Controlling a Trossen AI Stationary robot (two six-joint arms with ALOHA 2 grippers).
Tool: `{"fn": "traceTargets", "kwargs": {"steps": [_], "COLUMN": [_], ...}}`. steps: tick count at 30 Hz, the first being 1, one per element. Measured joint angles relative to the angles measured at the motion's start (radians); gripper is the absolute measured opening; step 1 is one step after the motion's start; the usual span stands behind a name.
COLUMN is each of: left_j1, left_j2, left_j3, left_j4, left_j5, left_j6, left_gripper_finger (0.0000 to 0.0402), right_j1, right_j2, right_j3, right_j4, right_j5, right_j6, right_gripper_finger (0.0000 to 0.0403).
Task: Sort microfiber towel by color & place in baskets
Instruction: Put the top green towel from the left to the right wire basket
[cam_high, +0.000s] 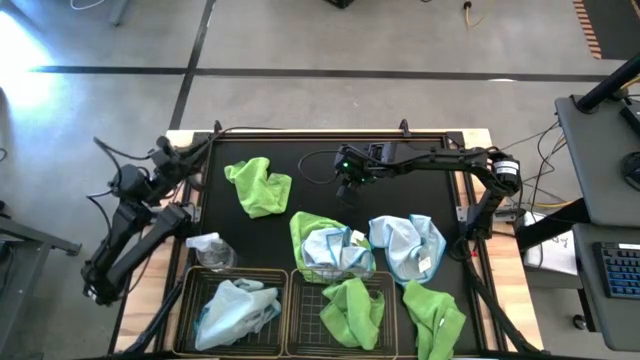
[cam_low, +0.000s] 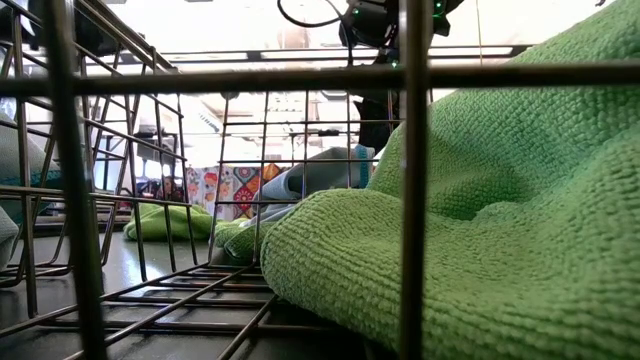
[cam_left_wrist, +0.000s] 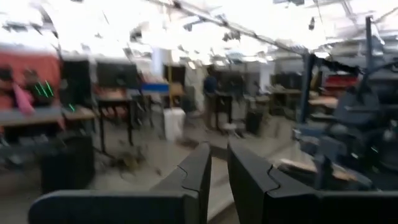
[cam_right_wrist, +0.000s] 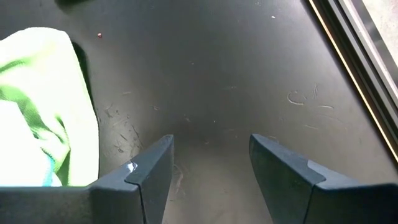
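My right gripper (cam_high: 350, 187) hangs open above bare black mat, nothing between its fingers (cam_right_wrist: 205, 155). A lime green towel (cam_high: 258, 185) lies on the mat to its left and shows in the right wrist view (cam_right_wrist: 43, 112). A green and pale blue heap (cam_high: 330, 245) lies on the mat just beyond the right basket (cam_high: 297, 320). A pale blue towel (cam_high: 408, 245) and a green one (cam_high: 435, 315) lie to the right. The left basket (cam_high: 188, 300) holds a pale blue towel (cam_high: 235, 310), the right basket a green one (cam_high: 352, 310). My left arm (cam_high: 140, 215) is folded at the table's left edge, its gripper (cam_left_wrist: 219, 180) shut on nothing and pointing into the room.
A small clear spray bottle (cam_high: 210, 250) stands just beyond the left basket. The mat (cam_high: 400, 170) is bare under and beyond my right gripper. In the low view the basket's wires (cam_low: 410, 180) and the green towel (cam_low: 480, 200) fill the foreground.
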Motion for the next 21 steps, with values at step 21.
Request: {"fn": "traceTargets", "kwargs": {"steps": [21], "left_j1": [0.0], "left_j2": [0.547], "left_j3": [0.496], "left_j4": [-1.019], "left_j5": [-0.106], "left_j6": [0.054], "left_gripper_finger": [0.0039], "right_j1": [0.0], "right_j2": [0.0], "right_j3": [0.0], "right_j4": [-0.001], "right_j5": [0.0], "right_j6": [0.001], "right_gripper_finger": [0.0206]}}
